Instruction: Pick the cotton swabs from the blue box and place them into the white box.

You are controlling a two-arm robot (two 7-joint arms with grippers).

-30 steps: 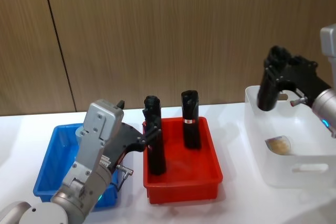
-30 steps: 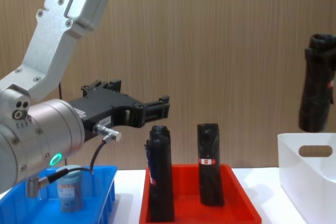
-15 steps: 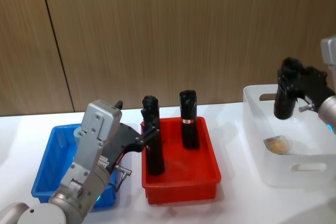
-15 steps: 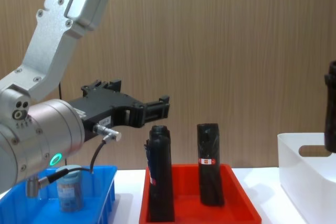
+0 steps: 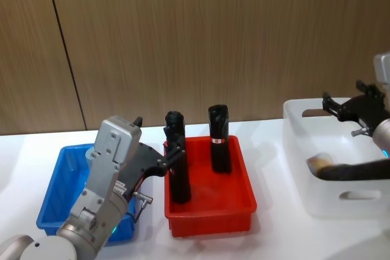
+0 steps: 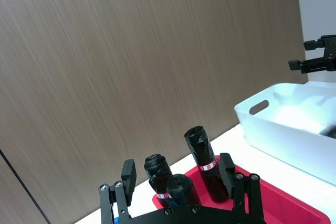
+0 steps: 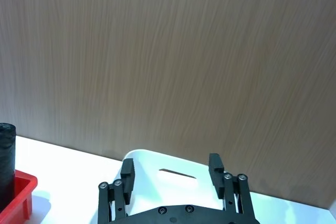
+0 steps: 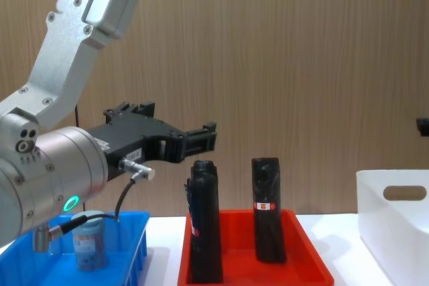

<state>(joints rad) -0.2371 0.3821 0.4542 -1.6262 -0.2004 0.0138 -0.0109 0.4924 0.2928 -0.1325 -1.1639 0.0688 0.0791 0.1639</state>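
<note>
Swabs tub point(image 8: 89, 240) stands upright in the blue box point(image 5: 58, 196), below the left gripper point(image 8: 201, 137), fingers apart; right gripper point(image 5: 342, 106) spread over the white box point(image 5: 304, 178).

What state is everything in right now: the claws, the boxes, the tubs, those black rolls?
Left gripper: open, empty, above the blue box.
Right gripper: open, empty, over the white box.
Blue box: one cotton swab tub upright inside.
White box: black roll lying inside.
Red tray: black rolls upright.
</note>
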